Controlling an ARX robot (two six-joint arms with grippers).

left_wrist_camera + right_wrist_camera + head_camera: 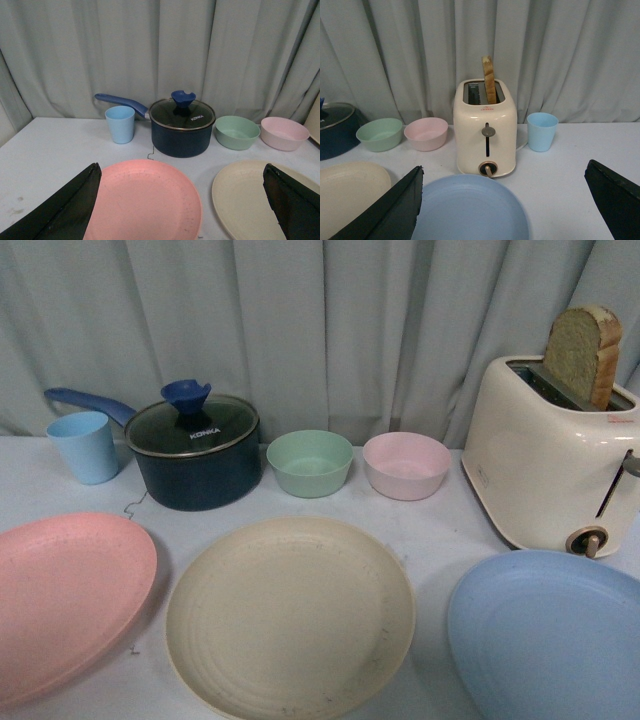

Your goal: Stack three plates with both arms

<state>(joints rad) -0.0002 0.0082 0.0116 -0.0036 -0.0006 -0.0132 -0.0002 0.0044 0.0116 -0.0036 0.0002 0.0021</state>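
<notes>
As seen from front, pink plate (70, 600) is laid left on tabletop (440, 530), cream plate (290, 625) centre, light blue plate (550, 635) right, none stacked. Pink plate is seen between spread-apart fingers of left hand (181, 170); light blue plate between those of right hand (505, 167), also held apart.

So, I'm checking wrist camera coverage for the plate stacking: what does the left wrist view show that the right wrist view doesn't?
Only the left wrist view: the pink plate and a light blue cup by the blue saucepan. Only the right wrist view: the light blue plate, most of the toaster, its bread slice, and a second light blue cup. Both: the cream plate, green bowl, pink bowl and that saucepan, mostly cut off in the right wrist view.
</notes>
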